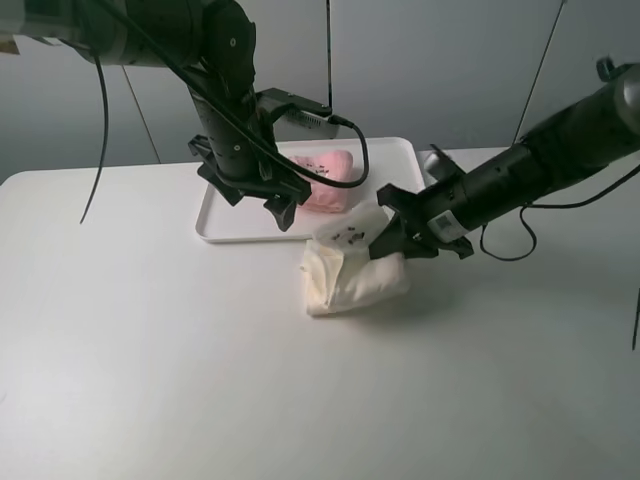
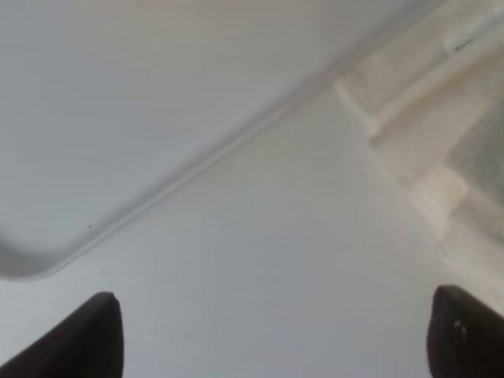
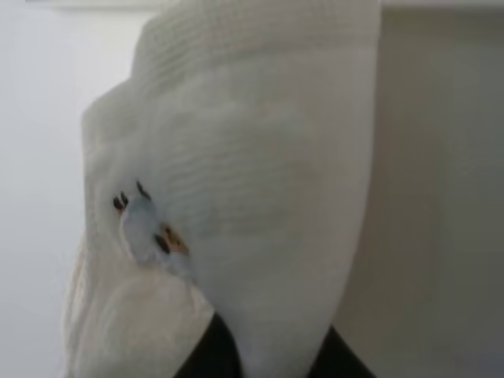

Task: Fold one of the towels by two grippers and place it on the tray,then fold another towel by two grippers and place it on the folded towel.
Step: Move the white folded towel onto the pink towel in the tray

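Terry-cloth in cream, the soft off-white towel (image 1: 352, 275) sits bunched on the white desk (image 1: 150, 350) just in front of the flat white plastic tray (image 1: 225, 228), where the pale pink folded towel (image 1: 325, 180) already lies. We judge it light and floppy, best taken by a folded edge, and the right pincer (image 1: 385, 243), reaching in low from the right, is clamped on its raised flap. The left pincer (image 1: 280, 205) hangs over the tray's front rim, jaws apart and empty.
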Robot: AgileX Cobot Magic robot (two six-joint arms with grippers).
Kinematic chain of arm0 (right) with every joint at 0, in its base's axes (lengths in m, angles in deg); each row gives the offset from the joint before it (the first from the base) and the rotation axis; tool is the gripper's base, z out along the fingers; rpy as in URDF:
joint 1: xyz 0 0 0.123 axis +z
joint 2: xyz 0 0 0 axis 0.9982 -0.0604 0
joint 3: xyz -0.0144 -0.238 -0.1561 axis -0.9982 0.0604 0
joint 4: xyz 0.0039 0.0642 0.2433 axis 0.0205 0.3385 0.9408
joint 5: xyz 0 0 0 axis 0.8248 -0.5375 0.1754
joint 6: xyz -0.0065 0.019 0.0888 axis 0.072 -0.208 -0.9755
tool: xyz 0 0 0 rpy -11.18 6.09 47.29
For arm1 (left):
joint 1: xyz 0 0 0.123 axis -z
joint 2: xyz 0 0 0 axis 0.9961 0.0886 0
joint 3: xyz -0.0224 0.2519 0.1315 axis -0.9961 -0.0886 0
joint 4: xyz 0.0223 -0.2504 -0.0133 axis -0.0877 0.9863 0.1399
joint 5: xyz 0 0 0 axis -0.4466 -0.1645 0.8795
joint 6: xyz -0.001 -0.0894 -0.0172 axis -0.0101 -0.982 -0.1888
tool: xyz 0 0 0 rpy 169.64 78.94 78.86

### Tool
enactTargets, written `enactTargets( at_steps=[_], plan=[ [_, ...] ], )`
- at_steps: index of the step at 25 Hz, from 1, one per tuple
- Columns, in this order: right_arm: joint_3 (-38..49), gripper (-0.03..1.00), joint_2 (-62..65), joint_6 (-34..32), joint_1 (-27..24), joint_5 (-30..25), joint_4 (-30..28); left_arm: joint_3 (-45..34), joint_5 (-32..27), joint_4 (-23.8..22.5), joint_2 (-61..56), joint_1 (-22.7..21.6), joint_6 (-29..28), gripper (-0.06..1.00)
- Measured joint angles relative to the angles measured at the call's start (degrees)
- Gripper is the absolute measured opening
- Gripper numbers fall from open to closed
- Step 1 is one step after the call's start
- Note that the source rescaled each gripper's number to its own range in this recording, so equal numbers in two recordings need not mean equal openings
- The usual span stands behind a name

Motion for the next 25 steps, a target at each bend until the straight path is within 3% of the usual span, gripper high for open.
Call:
enactTargets(
  at_steps=[7, 10, 14, 19, 25],
  plan=[
    [-13.6, 0.09, 4.4, -21.8, 0.0, 0.1, -26.5, 0.0, -1.3, 0.1, 0.0, 0.0, 1.7, 0.99],
    [-20.4, 0.09, 4.4, -25.8, 0.0, -1.5, -29.8, -0.7, -1.4, 0.1, 0.0, 0.0, 2.0, 0.99],
    [-29.0, 0.09, 4.4, -29.0, 0.0, -2.5, -31.2, -3.3, -1.4, 0.2, 0.0, 0.0, 3.3, 0.99],
    [-41.4, 0.09, -0.6, -32.1, 0.0, -8.7, -30.9, -4.6, -1.4, 0.2, 0.0, 0.0, 3.6, 0.99],
    [-53.4, 0.09, -9.8, -32.8, 0.0, -13.4, -20.9, -4.6, -1.5, 1.3, 0.0, 0.0, 6.2, 0.99]
  ],
)
